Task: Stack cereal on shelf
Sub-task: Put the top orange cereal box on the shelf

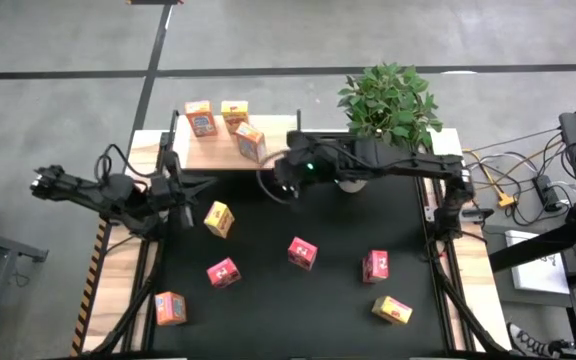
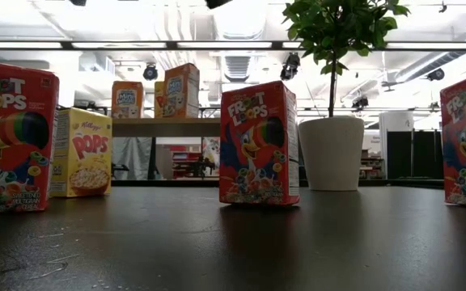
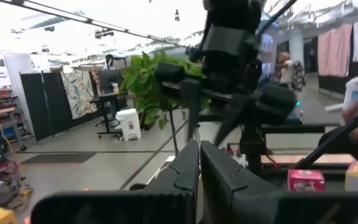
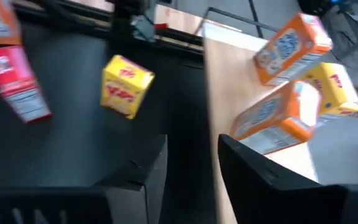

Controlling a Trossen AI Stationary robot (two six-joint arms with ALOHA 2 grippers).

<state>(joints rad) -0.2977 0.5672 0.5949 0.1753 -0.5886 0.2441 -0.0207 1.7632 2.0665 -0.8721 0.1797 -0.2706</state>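
Hovering right gripper (image 4: 188,165), part open, empty, beside orange cereal box (image 4: 272,124) on shelf (image 4: 229,93).

The right arm reaches from the frame's right edge toward upper centre in the high view, its gripper (image 1: 280,176) with fingers (image 4: 143,176) parted and empty. The left arm waits at left, gripper (image 1: 178,188) closed.
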